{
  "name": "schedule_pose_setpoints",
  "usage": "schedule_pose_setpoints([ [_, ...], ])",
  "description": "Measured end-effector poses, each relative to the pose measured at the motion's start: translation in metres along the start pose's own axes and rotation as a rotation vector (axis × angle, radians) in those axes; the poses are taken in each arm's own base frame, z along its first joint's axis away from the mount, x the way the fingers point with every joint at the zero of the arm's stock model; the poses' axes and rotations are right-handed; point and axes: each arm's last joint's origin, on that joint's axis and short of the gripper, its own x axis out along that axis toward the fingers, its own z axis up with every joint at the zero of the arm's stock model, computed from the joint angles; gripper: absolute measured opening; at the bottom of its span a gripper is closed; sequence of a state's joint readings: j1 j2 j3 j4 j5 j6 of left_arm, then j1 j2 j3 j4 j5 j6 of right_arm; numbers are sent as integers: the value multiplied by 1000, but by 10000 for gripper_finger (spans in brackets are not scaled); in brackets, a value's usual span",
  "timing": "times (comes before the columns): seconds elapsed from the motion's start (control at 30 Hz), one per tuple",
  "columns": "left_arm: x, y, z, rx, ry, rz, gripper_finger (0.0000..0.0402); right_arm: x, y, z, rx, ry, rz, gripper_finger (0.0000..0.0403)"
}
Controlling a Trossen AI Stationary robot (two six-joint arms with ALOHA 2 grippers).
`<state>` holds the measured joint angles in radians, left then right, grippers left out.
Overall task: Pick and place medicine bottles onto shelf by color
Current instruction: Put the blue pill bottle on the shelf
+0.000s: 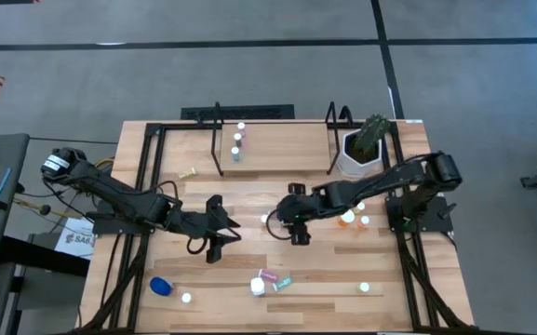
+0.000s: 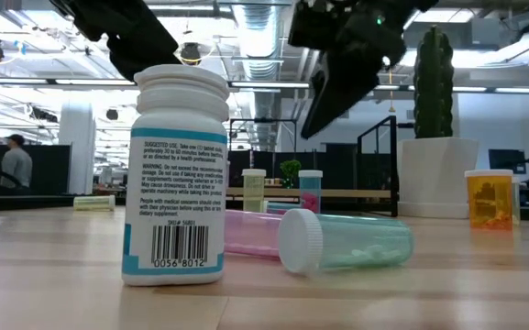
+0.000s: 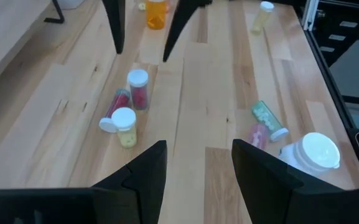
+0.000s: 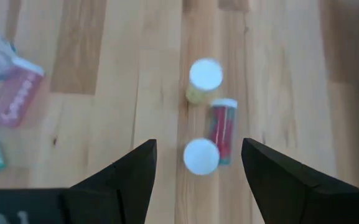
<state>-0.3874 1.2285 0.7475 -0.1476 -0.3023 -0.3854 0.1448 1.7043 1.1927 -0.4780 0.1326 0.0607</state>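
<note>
1. Up front: white bottle (image 2: 174, 174) standing, teal vial (image 2: 347, 241) and pink vial (image 2: 248, 232) lying beside it.
2. Mid-table: right gripper (image 4: 198, 163) spread wide, empty, over three small bottles (image 4: 205, 74); pick step, next a descent onto one.
3. Left gripper (image 3: 198, 165) parted, empty, waiting nearby.
4. Far back: shelf (image 1: 287, 141) holding a few bottles.

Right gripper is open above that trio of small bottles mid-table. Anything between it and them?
Nothing visible does. The right gripper hangs open above the red bottles and the yellow bottle; only bare tabletop surrounds them. The left gripper waits apart.

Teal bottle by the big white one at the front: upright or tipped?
Tipped. In the low view the teal bottle lies on its side, white cap facing the camera, beside the upright big white bottle; a pink bottle lies behind it.
</note>
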Motion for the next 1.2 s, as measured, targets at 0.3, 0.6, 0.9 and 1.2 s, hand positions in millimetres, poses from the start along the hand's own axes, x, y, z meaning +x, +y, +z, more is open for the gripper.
schedule_pose_setpoints([
  [0.3, 0, 0, -1, -10, 7, 4, 168, 30, 4, -5, -4, 37, -3, 260],
  [0.6, 0, 1, -2, -14, 11, 24, 168, 35, -1, -6, 37, 56, -12, 260],
  [0.9, 0, 1, -2, -15, 11, 25, 168, 35, -7, -7, 99, 63, -22, 260],
  [1.2, 0, 1, -2, -15, 11, 25, 168, 47, -6, -13, 128, 115, -21, 260],
])
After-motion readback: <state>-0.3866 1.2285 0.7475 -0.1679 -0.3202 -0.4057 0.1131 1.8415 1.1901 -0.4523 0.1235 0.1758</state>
